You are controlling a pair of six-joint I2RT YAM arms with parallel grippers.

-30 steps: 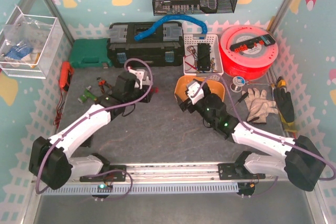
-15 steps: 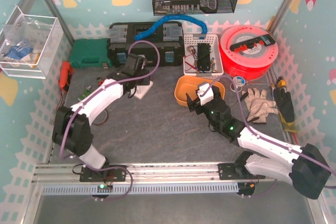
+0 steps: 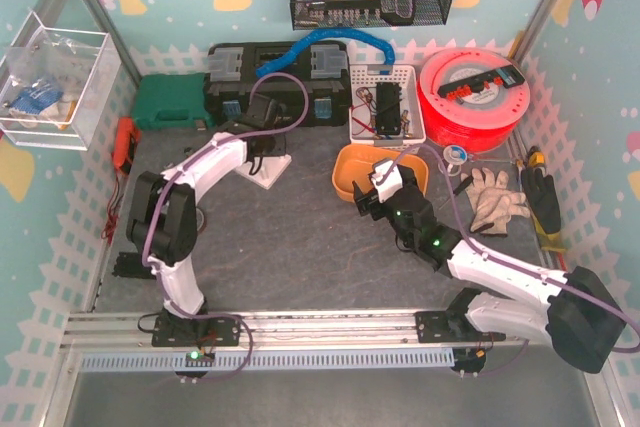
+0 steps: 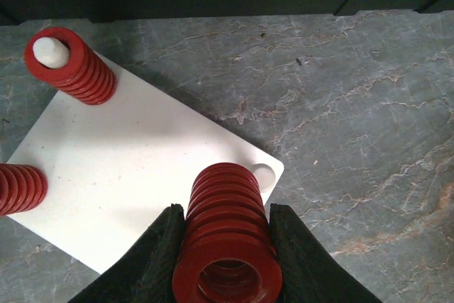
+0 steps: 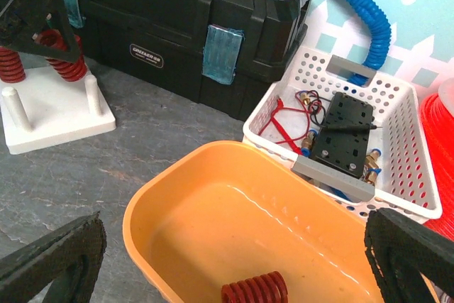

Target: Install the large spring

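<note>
My left gripper (image 4: 227,209) is shut on the large red spring (image 4: 227,232). It holds the spring tilted over the near corner of the white peg plate (image 4: 142,154), its lower end beside a bare peg (image 4: 263,174). Two more red springs (image 4: 71,65) (image 4: 18,188) stand on the plate, the far one on a peg. In the top view the left gripper (image 3: 262,132) is over the plate (image 3: 272,170). My right gripper (image 5: 234,246) is open and empty above the orange bin (image 5: 177,196), which holds one red spring (image 5: 254,291).
A black toolbox (image 3: 275,82) stands just behind the plate. A white basket with parts (image 3: 385,102), a red filament spool (image 3: 475,87) and gloves (image 3: 495,202) are at the back right. A green case (image 3: 170,100) and small tools (image 3: 175,172) lie at the left.
My left arm has swung back and its gripper has moved with the spring towards the toolbox, over the white plate. My right gripper has shifted slightly near the orange bin.
</note>
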